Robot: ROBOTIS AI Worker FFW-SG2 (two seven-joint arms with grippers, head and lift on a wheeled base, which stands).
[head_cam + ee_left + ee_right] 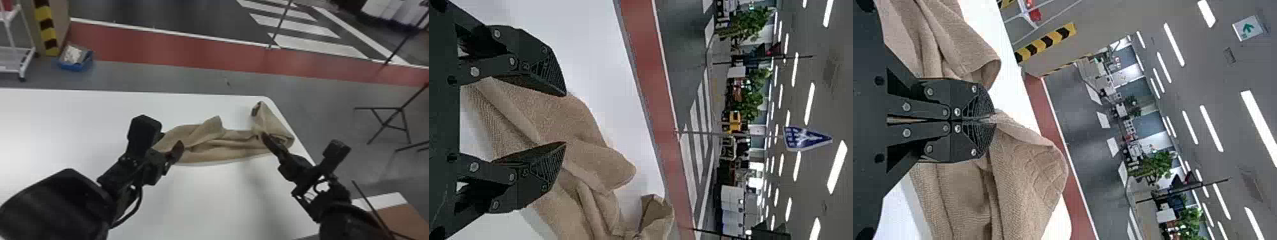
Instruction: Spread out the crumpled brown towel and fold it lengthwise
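The brown towel (223, 148) lies bunched in a strip across the white table's right part, one end turned up toward the far corner. At its left end is my left gripper (170, 145); in the left wrist view this left gripper (563, 119) is open, its fingers apart above the towel (574, 120). My right gripper (266, 137) is at the towel's right part, by the turned-up end. The right wrist view has the right gripper (993, 119) shut on a pinched fold of the towel (1028, 175).
The white table (79, 127) extends to the left; its right edge runs close beside the towel. On the floor beyond stand a blue bin (75, 60) and a white rack (16, 54). A brown-and-white surface (395, 217) is at the lower right.
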